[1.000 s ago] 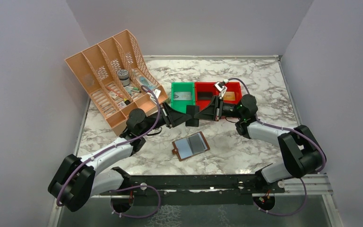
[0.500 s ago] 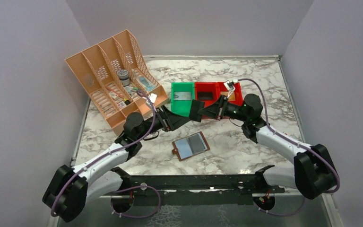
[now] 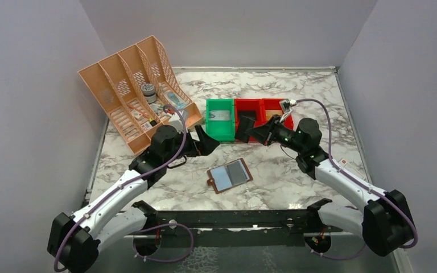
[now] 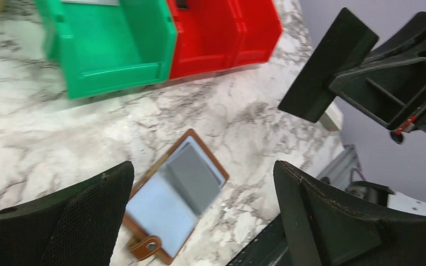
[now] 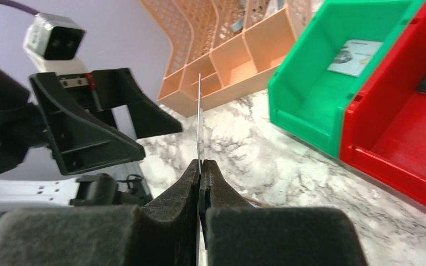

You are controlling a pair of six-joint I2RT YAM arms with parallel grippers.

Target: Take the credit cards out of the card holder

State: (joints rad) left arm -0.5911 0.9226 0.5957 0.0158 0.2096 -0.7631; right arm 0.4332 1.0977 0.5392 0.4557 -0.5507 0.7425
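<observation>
Brown holder [image 3: 230, 176]: it lies open and flat on the marble surface [image 3: 296, 91], near the front and between the two arms. Its snap tab is at its left edge. One pale blue half and one darker grey half face up. From here I cannot tell card from lining.
Dark card [image 4: 327, 65]: it is up in the air, clear of the surface, in front of the red bins [image 4: 222, 33]. It is gripped along one edge. The right wrist view shows it edge-on as a thin line.
Right end effector [image 5: 201, 166]: its fingers are pressed together on the dark card's edge.
Left end effector [image 3: 206, 140]: the jaws are spread wide with nothing between them. It hangs above the surface in front of the green bin [image 4: 116, 72], near the dark card but apart from it.
Pale card [image 3: 221, 115]: it lies flat inside the green bin.
Red bins: there are two, side by side, and the first touches the green bin's right wall.
Orange rack [image 3: 108, 85]: it stands at the back left, with small items in its compartments.
</observation>
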